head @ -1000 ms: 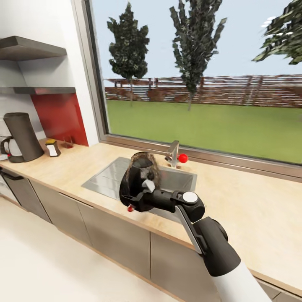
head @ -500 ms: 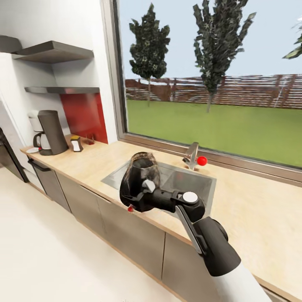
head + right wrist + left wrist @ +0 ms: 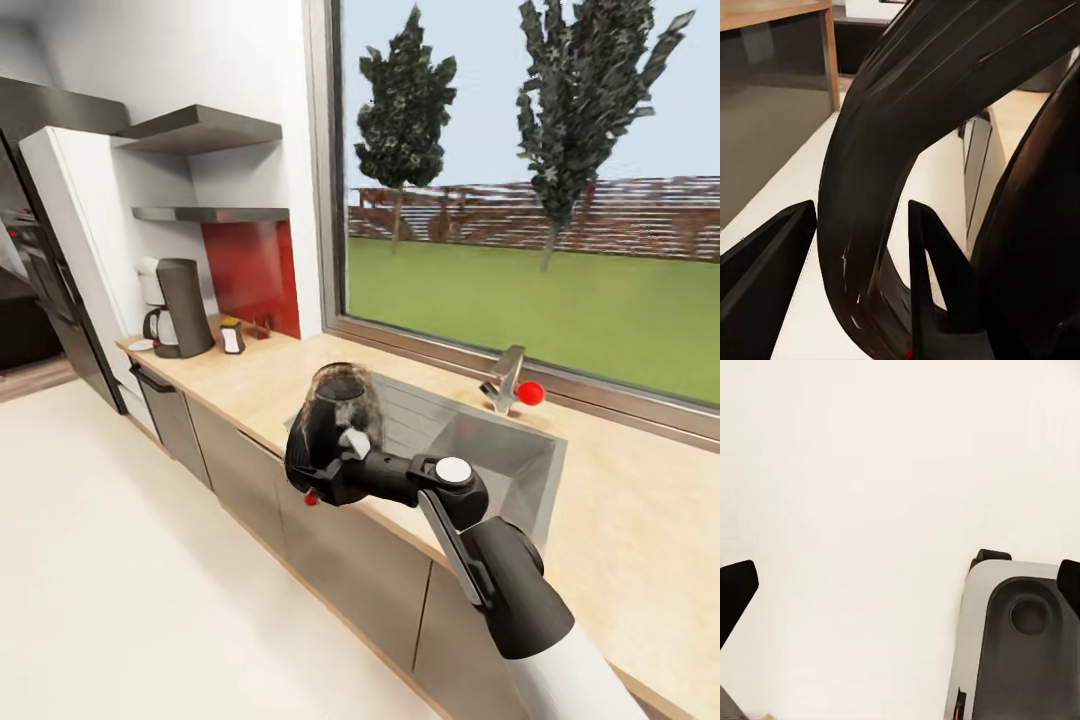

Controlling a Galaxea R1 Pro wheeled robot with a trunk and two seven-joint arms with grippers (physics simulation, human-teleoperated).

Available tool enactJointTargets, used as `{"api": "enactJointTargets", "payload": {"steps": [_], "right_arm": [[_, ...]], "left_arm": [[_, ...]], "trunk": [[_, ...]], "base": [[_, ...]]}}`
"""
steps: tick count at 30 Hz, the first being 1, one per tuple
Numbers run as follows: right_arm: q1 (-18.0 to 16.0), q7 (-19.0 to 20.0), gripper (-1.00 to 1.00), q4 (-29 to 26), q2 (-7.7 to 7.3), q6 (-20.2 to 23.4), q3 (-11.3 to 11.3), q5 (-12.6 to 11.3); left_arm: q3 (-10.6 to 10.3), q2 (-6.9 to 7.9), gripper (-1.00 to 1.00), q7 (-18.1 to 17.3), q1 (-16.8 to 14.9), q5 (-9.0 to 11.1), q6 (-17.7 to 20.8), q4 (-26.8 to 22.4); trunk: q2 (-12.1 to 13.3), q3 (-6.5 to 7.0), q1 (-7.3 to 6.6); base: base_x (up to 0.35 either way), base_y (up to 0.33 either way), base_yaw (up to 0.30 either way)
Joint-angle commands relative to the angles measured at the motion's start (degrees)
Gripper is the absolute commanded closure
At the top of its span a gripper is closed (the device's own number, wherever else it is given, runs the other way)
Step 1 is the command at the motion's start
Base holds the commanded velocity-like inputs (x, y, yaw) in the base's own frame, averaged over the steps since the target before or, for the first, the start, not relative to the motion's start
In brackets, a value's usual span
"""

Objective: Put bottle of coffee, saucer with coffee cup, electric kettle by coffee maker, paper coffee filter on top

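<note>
My right gripper [image 3: 345, 448] is shut on the black handle of the electric kettle [image 3: 335, 420], a dark smoky-glass body held in the air in front of the sink. In the right wrist view the fingers [image 3: 934, 270] clamp the kettle's handle [image 3: 862, 217]. The coffee maker [image 3: 182, 320] stands at the far left end of the light-wood countertop [image 3: 260, 375]. The bottle of coffee [image 3: 232, 337] stands just beside it, and a white saucer [image 3: 140, 345] lies on its other side. The kitchen shelf [image 3: 210, 213] hangs above them. My left gripper [image 3: 900, 589] is open over bare floor.
A steel sink [image 3: 470, 440] with a faucet [image 3: 505, 380] and a red knob [image 3: 531, 392] lies in the counter under the big window. A red backsplash [image 3: 250, 275] backs the corner. Tall black units [image 3: 40, 280] stand at the left. The robot's base [image 3: 1012, 645] shows below my left gripper.
The whole head view has swung, so the counter, sink and coffee maker sit further right in the picture. The right arm and the kettle keep the same place in view.
</note>
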Motion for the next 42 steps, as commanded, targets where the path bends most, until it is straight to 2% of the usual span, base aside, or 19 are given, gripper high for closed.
{"api": "enactJointTargets", "payload": {"steps": [1,15,26,42], "right_arm": [[-0.1,0.2,1.0,-0.1,0.04,0.4,0.0,-0.2],[-0.1,0.2,1.0,-0.1,0.04,0.4,0.0,-0.2],[-0.1,0.2,1.0,-0.1,0.04,0.4,0.1,-0.2],[-0.1,0.2,1.0,-0.1,0.04,0.4,-0.1,-0.3]], "left_arm": [[0.3,-0.01,-1.0,-0.4,0.0,0.1,0.0,-0.1],[0.3,-0.01,-1.0,-0.4,0.0,0.2,0.0,-0.1],[0.3,-0.01,-1.0,-0.4,0.0,0.2,0.0,-0.1],[0.2,0.1,-1.0,-0.4,0.0,0.5,0.0,-0.1]], "trunk": [[-0.1,-0.07,0.02],[-0.1,-0.07,0.02],[-0.1,-0.07,0.02],[-0.1,-0.07,0.02]], "base": [[0.0,0.0,0.274],[0.012,0.0,0.274],[0.231,0.145,0.263],[0.206,0.271,0.025]]}}
